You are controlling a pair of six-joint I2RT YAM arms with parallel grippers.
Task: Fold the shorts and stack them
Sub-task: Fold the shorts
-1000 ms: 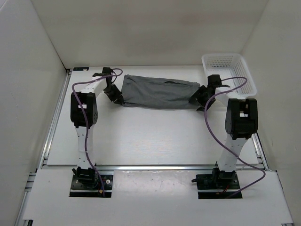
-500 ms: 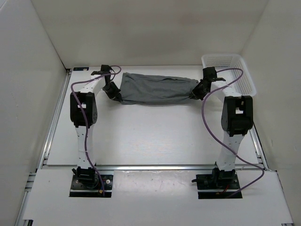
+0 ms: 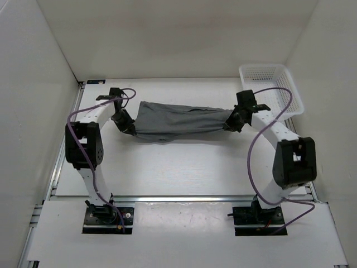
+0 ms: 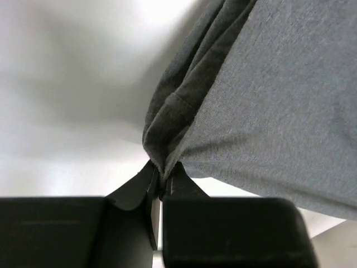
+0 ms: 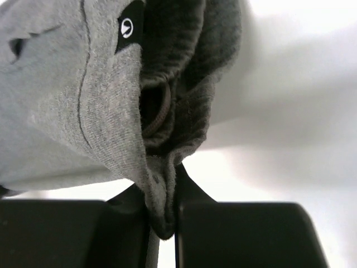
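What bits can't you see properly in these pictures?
Underside of the plain grey jersey shorts: top view, the cloth itself covers it.
Their far end: left wrist view, cut off by the picture's edge.
Inner pads of the right end effector: right wrist view, pinched cloth covers them.
Mark on the small black label: right wrist view, too small.

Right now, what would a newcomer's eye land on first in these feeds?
The grey shorts are strung like a hammock across the far half of the table. The left gripper is shut on one end and the right gripper on the other. Next is the white mesh basket in the far right corner, just beyond the right gripper, with nothing in it.
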